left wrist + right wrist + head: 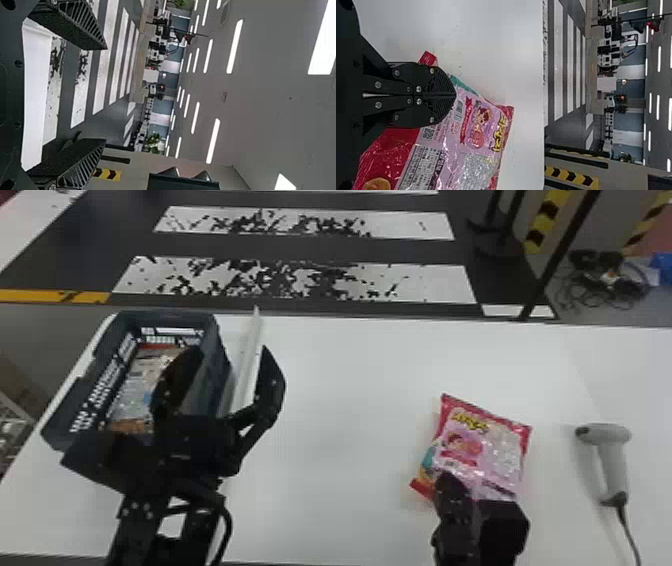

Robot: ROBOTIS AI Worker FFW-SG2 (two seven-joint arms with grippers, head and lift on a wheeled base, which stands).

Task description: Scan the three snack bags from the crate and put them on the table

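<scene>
Black right gripper (455,95) is clenched over the pink snack bag (480,136), perhaps for steadying, any pinch being unclear; left gripper (231,351) is parted near the crate (212,332), probably for unloading.

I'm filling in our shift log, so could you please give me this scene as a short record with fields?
crate: left part of the table
crate contents: snack packaging, count unclear
pink-and-red snack bag: right of the table's middle
right gripper: shut, at the bag's near part; whether it pinches the bag is unclear
left gripper: open, empty, near the crate's right side
scanner: on the table, right of the bag
</scene>
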